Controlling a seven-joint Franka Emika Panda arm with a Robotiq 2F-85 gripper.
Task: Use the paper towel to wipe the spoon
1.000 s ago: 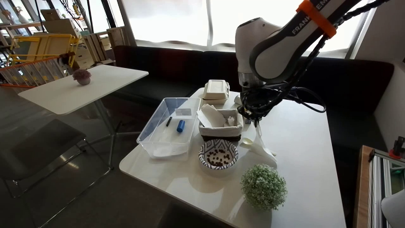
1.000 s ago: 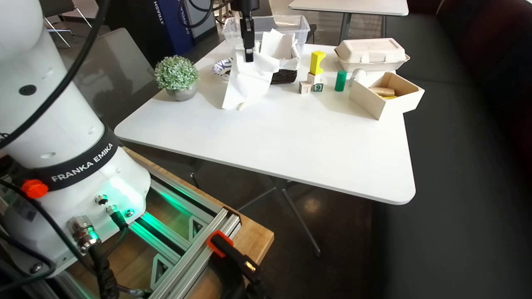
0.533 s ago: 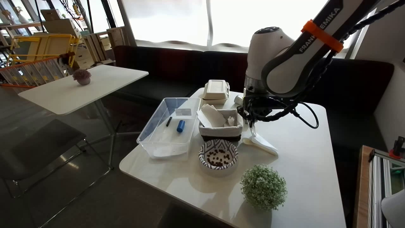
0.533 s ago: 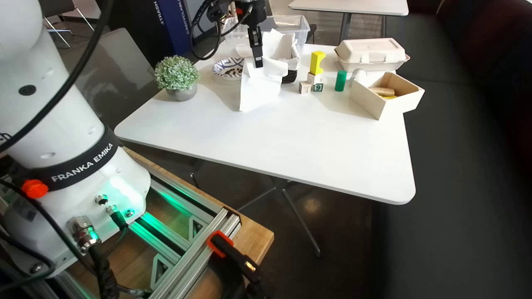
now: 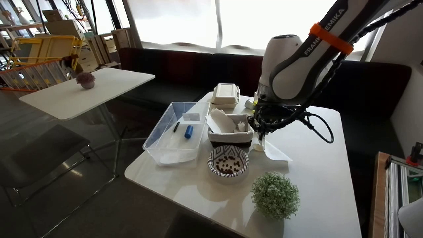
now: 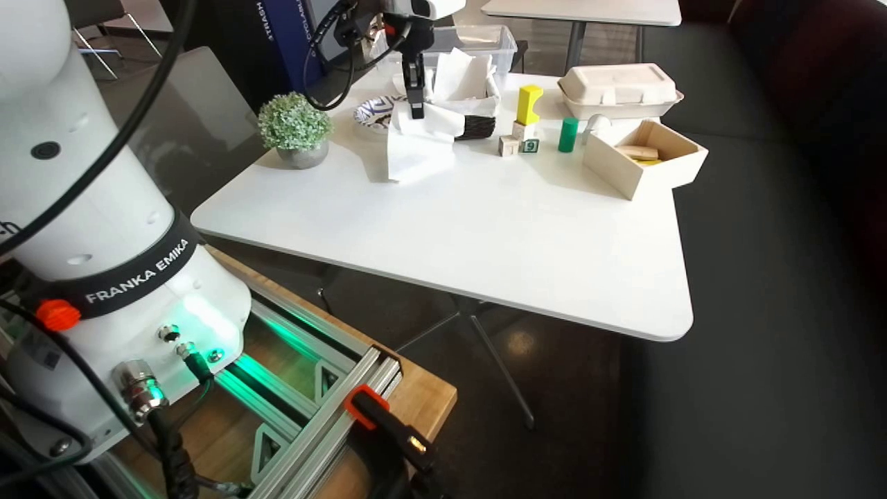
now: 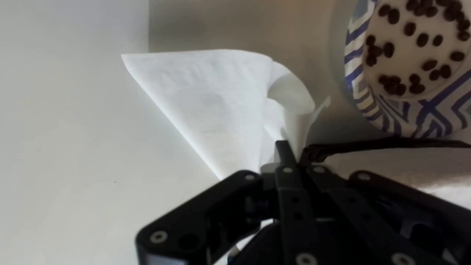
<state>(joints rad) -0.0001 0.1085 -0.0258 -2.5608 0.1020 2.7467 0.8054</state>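
White paper towel [image 7: 206, 103] is pinched between your jaws — pressed together on its gathered end — and its loose part fans out low over the pale worktop [image 6: 527, 229]. In an exterior view you see just the rounded end of the cream-coloured spoon [image 5: 257, 147], on the worktop beside the towel; the rest is hidden. Near it stand your blue-and-white patterned bowl [image 7: 438, 119] of dark brown beans [image 7: 422, 39] and cloth-lined dark basket [image 5: 231, 137].

Paper towel [image 7: 206, 99]: matt, lightly creased paper. Counter [image 6: 540, 235]: smooth, faintly glossy. Bin [image 5: 175, 153]: clear, glossy plastic. Box [image 6: 665, 173]: smooth, bare wood. Basket [image 6: 478, 127]: rough weave, cloth lining [image 5: 231, 137].
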